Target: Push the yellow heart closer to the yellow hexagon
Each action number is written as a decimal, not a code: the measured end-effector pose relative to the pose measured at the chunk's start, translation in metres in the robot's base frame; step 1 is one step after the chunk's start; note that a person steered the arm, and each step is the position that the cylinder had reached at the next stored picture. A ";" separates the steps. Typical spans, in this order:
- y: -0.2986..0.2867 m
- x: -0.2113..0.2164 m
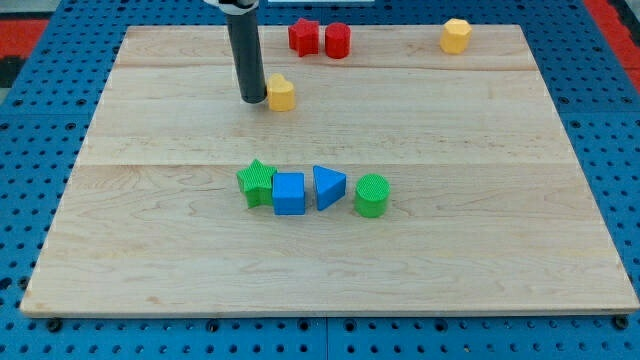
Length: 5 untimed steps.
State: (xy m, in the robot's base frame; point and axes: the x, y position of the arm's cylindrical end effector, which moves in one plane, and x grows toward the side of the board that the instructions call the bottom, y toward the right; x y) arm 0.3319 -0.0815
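The yellow heart lies on the wooden board in the upper middle-left. My tip stands right against the heart's left side, touching it or nearly so. The yellow hexagon sits near the board's top edge at the right, far to the right of the heart.
A red star and a red octagon-like block sit side by side at the top, just above and right of the heart. A row in the middle holds a green star, blue cube, blue triangle and green cylinder.
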 end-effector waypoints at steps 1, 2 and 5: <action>0.014 -0.001; 0.034 -0.001; 0.104 -0.026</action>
State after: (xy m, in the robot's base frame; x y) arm 0.3059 0.0223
